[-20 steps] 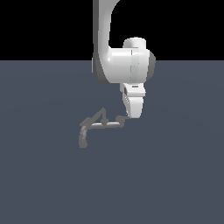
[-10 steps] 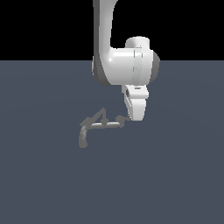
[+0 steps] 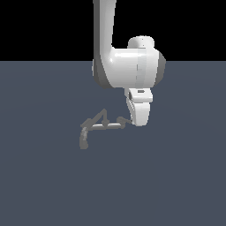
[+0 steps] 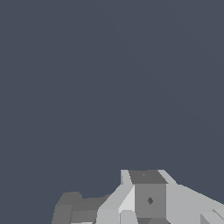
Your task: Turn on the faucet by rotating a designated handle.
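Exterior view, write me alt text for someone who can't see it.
A white robot arm reaches down from above so its gripper sits at the end of a small grey faucet on a flat dark blue-grey floor. The faucet's bent spout points toward the exterior view's left. Whether the gripper touches the handle cannot be told.

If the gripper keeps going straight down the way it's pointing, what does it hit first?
Probably the faucet's handle: the gripper points down and sits right at that end of the faucet. Depth is unclear, so it might miss and meet the grey floor instead.
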Controlling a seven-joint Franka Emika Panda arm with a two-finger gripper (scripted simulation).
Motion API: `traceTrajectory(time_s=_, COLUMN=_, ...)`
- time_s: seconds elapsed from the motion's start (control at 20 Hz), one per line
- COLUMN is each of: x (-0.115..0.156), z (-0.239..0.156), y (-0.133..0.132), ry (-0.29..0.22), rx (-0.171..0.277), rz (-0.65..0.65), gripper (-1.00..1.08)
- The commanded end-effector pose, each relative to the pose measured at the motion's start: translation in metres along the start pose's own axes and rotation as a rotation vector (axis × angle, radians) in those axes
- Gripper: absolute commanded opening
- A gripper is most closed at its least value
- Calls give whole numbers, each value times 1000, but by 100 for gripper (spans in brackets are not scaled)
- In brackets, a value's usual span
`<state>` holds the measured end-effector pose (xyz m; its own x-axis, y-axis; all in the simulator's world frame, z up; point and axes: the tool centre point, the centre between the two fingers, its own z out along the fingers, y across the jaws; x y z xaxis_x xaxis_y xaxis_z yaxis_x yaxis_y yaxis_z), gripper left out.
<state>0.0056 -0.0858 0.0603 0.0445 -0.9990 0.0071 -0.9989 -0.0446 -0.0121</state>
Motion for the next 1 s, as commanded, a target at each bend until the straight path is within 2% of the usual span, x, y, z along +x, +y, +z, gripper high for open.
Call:
traceTrajectory(time_s=0.0, x=-17, z=0, y=7, ry=-6, rx=-5, rz=-17, gripper=-100)
traceTrajectory(time_s=0.3, x=-31, z=-1, y=22, ry=-7, rx=-11, rz=-19, gripper=-100)
traceTrajectory(time_s=0.35, x=-10, z=1, y=21, ry=1, rx=-11, rz=11, gripper=-100)
traceTrajectory(time_s=0.75, x=-69, z=-1, y=20, ry=-7, rx=-12, rz=-19, gripper=-100)
traceTrajectory(time_s=0.8, x=-69, z=-1, y=20, ry=-7, rx=-12, rz=-19, gripper=-100)
traceTrajectory(time_s=0.85, x=-24, z=0, y=27, ry=9, rx=-21, rz=47, gripper=-100)
traceTrajectory(time_s=0.95, x=-36, z=0, y=20, ry=6, rx=-19, rz=35, gripper=-100)
